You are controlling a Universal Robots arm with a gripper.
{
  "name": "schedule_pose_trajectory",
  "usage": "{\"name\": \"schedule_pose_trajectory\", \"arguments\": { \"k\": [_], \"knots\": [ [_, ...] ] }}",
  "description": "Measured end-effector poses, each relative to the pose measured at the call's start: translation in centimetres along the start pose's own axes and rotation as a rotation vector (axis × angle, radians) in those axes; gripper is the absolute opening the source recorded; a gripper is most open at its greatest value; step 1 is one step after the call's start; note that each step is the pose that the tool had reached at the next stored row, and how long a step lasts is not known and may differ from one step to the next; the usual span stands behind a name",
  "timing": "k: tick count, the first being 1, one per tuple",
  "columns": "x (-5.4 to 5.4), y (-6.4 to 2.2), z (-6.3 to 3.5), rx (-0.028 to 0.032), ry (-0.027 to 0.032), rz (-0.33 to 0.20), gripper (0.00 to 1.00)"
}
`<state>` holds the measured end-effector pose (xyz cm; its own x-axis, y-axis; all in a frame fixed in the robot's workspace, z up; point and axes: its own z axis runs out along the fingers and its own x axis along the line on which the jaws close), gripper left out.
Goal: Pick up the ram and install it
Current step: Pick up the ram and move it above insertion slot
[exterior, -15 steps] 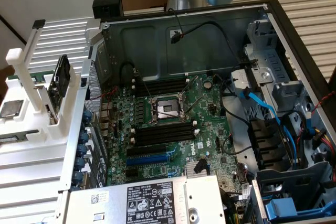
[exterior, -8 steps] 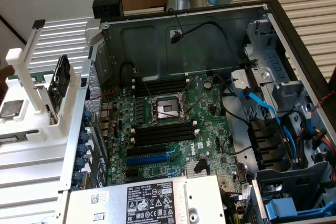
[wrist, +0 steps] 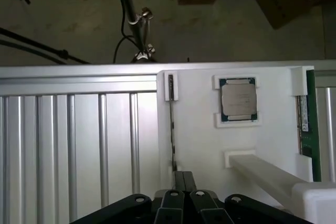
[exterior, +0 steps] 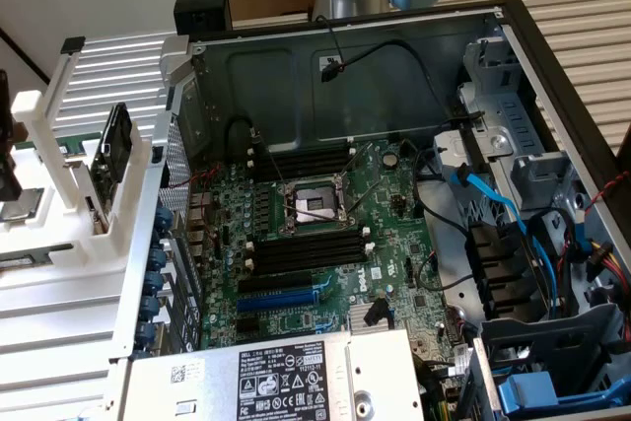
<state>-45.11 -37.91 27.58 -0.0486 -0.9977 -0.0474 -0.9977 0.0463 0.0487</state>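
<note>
We see the gripper [wrist: 184, 176] in the wrist view with its two black fingers [wrist: 190, 179] pressed together and nothing between them. It hangs over a flat white plastic holder [wrist: 199, 145] on a ribbed aluminium table [wrist: 79, 145].

The holder carries three things. A long, narrow green circuit board sits in a white bracket at one end of the holder, well apart from the gripper. A square silver processor chip [wrist: 239, 100] lies flat in a white frame. It is between the green board and the ram, a thin dark strip [wrist: 171, 124] seen edge-on and held by small white clips. The closed fingers line up with that strip's near end; we cannot tell whether they touch it.

In the exterior view, the open grey metal computer case [exterior: 276, 76] holds a green motherboard [exterior: 394, 234]. On the board are long black memory slots [exterior: 306, 248] on either side of a square processor socket [exterior: 308, 206], and a blue expansion slot [exterior: 281, 296]. Blue cables [exterior: 490, 194] run beside the board.
</note>
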Motion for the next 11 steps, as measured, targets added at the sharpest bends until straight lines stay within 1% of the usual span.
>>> {"name": "schedule_pose_trajectory", "arguments": {
  "k": [1,11],
  "knots": [
    [0.0,-0.04,0.37,-0.0001,0.0001,-0.002,0.10],
    [0.2,-0.14,2.18,-0.0006,0.0006,-0.010,0.10]
  ]
}}
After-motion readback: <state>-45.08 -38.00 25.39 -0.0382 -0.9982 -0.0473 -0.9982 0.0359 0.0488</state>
